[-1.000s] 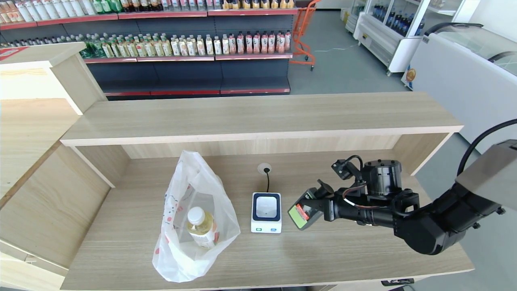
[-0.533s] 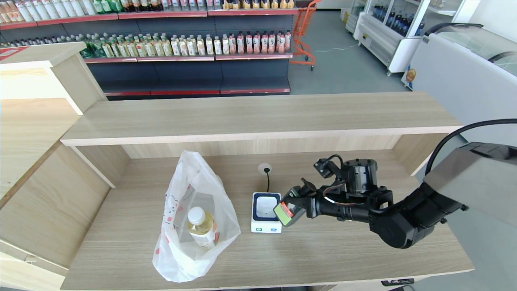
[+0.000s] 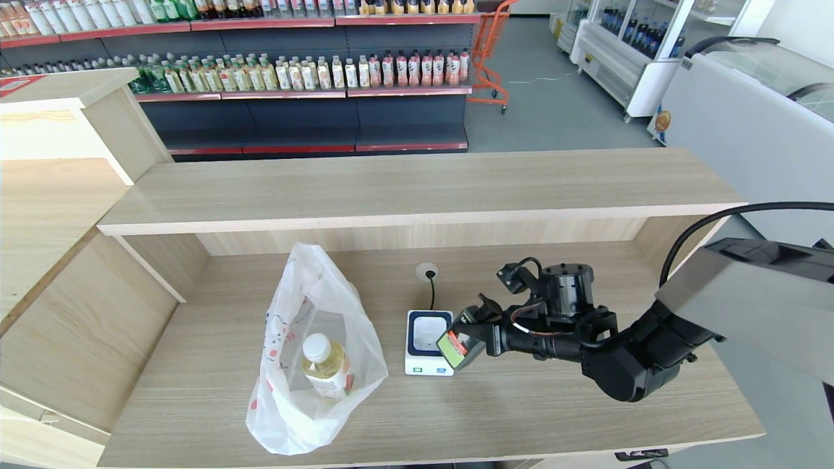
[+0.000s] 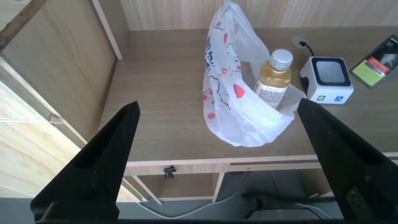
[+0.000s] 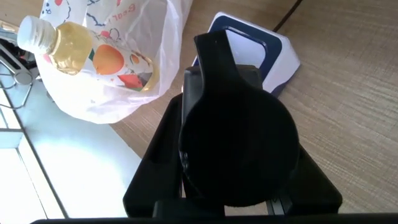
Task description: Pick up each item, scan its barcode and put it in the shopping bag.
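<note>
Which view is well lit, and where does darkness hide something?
Head view: even daylight, soft shadows; the right gripper holds the green packet plainly beside the scanner. Right wrist view: the same gripper is a black silhouette against the bright counter.

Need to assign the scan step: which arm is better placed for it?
Right. The right gripper holds the green packet right beside the scanner; the left gripper is open, empty and back from the counter.
</note>
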Controlling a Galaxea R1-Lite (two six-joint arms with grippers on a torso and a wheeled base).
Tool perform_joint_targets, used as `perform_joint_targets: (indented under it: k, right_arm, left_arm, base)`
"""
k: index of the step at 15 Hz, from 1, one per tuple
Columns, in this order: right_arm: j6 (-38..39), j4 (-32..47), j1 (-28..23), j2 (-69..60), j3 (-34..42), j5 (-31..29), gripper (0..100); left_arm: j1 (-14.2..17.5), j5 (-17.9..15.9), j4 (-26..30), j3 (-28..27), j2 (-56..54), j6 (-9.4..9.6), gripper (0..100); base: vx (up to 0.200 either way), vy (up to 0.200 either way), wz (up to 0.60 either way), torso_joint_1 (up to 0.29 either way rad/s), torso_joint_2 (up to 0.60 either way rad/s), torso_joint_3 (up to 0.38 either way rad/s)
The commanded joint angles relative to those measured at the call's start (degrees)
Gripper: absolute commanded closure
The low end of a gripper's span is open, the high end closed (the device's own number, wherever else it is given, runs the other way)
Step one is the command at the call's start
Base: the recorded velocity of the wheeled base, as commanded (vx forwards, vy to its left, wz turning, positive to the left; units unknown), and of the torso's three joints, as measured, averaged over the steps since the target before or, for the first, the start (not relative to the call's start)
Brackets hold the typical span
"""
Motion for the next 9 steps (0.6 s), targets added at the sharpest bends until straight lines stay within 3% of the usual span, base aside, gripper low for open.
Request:
perform_joint_targets:
  k: [1,9]
  right_arm:
    - [0.0,-0.2,0.2,1.4,-1.2,0.0,100]
    - [0.2,-2.9,0.9,6.4,-5.6,0.0,100]
  left_arm:
    - [0.0,0.0,0.0,0.0,0.0,0.00,0]
    - [0.0,0.0,0.0,0.0,0.0,-0.09,0]
  base:
    - [0.000,0.000,0.00,0.000,0.00,0.000]
    - [0.000,0.000,0.00,0.000,0.00,0.000]
